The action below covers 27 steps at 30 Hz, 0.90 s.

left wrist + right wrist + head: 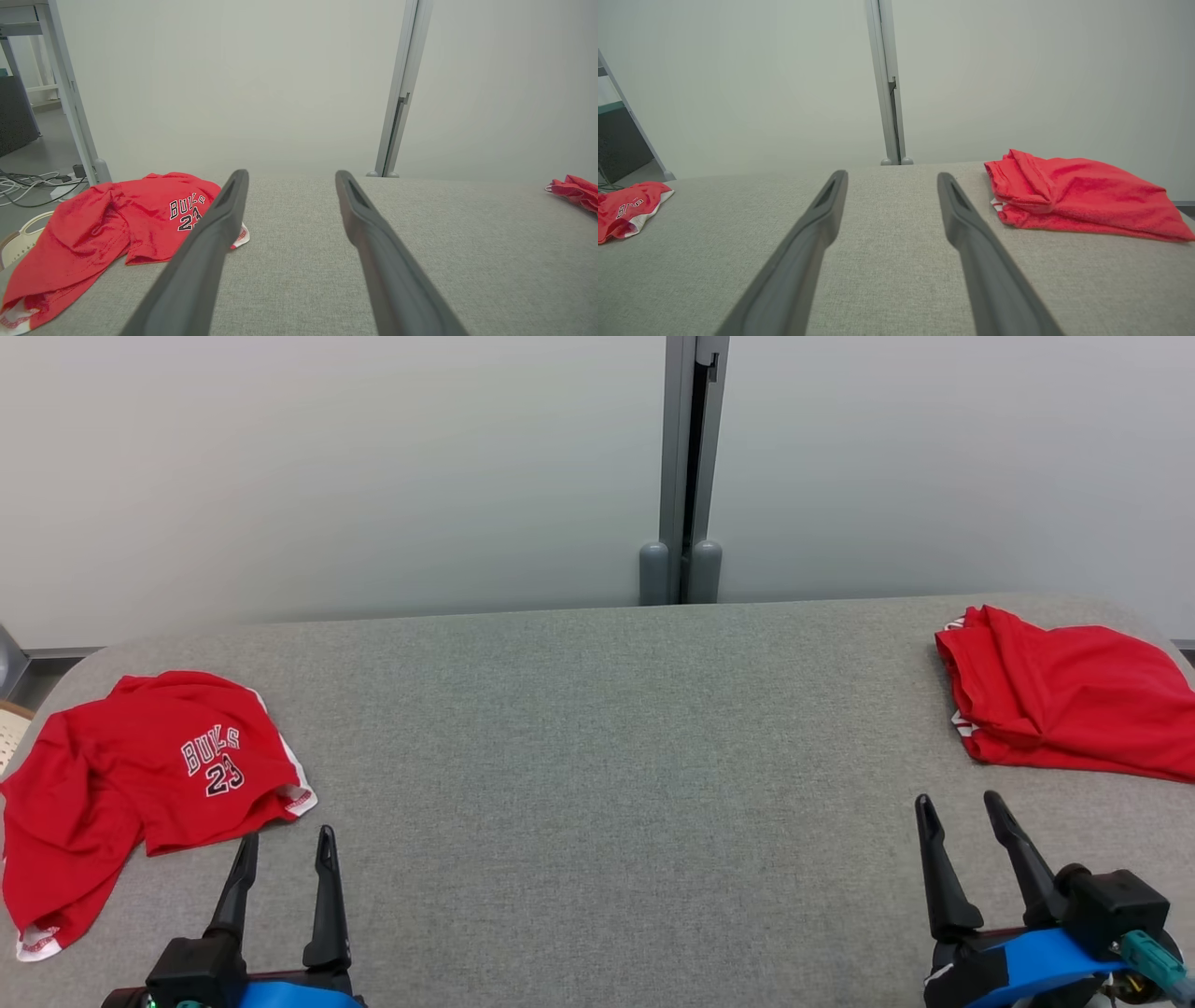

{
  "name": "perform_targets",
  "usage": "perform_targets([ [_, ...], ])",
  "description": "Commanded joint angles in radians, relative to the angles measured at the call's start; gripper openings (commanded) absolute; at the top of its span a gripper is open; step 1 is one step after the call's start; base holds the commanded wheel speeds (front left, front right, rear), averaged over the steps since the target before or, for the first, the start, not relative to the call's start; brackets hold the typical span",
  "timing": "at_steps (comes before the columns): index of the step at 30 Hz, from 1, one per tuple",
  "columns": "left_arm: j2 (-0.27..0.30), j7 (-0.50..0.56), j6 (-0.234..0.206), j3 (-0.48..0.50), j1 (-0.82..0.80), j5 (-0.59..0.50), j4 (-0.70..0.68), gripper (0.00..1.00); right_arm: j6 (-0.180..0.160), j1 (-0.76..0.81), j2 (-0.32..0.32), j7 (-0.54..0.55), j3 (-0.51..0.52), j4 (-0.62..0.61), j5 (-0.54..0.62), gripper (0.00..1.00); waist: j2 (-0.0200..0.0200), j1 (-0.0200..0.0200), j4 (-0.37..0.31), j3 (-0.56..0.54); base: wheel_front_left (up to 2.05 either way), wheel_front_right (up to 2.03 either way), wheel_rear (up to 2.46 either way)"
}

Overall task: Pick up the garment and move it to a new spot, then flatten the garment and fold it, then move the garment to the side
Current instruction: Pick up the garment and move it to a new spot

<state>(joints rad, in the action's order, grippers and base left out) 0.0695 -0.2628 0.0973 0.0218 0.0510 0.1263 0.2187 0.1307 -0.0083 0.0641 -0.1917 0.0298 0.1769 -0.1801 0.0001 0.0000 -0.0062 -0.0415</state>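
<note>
I see the crumpled jersey [140, 775] at the table's [607, 756] left edge, just beside my left gripper [288, 835], whose jaws stand wide apart and empty. My right gripper [957, 799], likewise spread and empty, sits near a folded red cloth [1064, 695] at the far right corner.

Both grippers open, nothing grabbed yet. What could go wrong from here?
1. The crumpled jersey lies bunched at the left edge of the table; a shallow pinch by the left gripper may catch one layer and drag it off.
2. A folded red garment sits far right near the right gripper; same colour, so the wrong piece could be picked.
3. The jersey's overlapping folds may hinder flattening.
</note>
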Motion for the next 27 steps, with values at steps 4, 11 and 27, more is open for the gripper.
perform_targets([
  [4, 0.001, -0.003, 0.0, 0.002, -0.012, -0.003, 0.005, 1.0, 0.0, 0.029, -0.01, 0.018, -0.002, -0.027, 0.009, 1.0, -0.0001, 0.0, 0.006, -0.002, 0.0, 0.0, 0.0],
  [11, 0.003, -0.003, 0.001, 0.007, -0.012, -0.006, 0.009, 1.0, 0.0, 0.041, -0.013, 0.027, 0.002, -0.033, 0.006, 1.0, -0.0001, 0.0, 0.016, -0.003, 0.0, 0.0, 0.0],
  [27, 0.017, -0.003, -0.01, 0.021, -0.015, -0.008, 0.004, 1.0, 0.0, 0.035, -0.014, 0.012, -0.015, -0.002, -0.024, 1.0, -0.0001, 0.0, 0.109, -0.001, 0.0, 0.0, 0.0],
])
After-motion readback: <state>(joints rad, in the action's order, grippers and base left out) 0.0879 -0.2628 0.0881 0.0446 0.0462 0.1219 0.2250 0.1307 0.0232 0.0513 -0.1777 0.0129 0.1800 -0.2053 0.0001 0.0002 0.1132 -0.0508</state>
